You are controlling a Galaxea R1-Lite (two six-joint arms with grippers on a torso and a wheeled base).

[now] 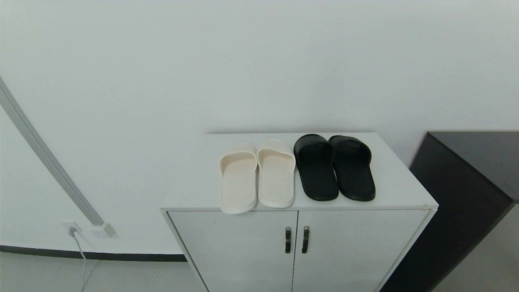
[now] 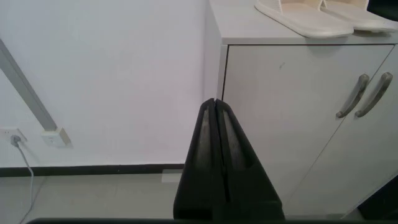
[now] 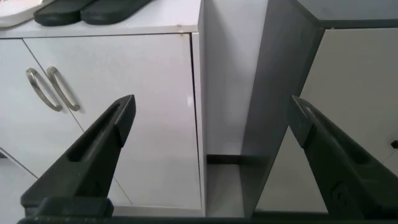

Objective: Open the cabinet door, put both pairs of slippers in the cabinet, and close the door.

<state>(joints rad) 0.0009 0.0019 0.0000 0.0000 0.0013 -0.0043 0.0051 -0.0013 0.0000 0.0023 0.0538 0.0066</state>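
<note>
So here the white cabinet (image 1: pixel 243 251) is sitting at about 6 o'clock in the head view, pushed back against the wall. Both its doors are shut, and the two handles (image 1: pixel 288 240) (image 1: pixel 305 239) are hanging side by side at the middle seam.

Both pairs of slippers are lying on top of it with their toes pointing at the wall. The white slippers (image 1: pixel 263 178) are sitting at 9 o'clock from the black slippers (image 1: pixel 324 174), and the two pairs are just about touching. The outer white one is poking its heel a bit over the front edge. The black ones are lying fully on the top.

The left gripper (image 2: pixel 216 109) is hanging low in front of the cabinet's left front corner, with its fingers pressed together and holding nothing. It isn't touching the door.

The right gripper (image 3: pixel 212 106) is hovering off the cabinet's right side. Its fingers are spread wide apart around empty air, framing the right door edge and the narrow gap next to it.

Other stuff: a dark cabinet (image 1: pixel 458 202) is standing at 3 o'clock from the white one. A grey conduit (image 1: pixel 44 154) is running diagonally down the wall to a socket (image 1: pixel 71 228) at 9 o'clock from the doors, and a cable (image 1: pixel 81 255) is dangling from it toward the floor.
</note>
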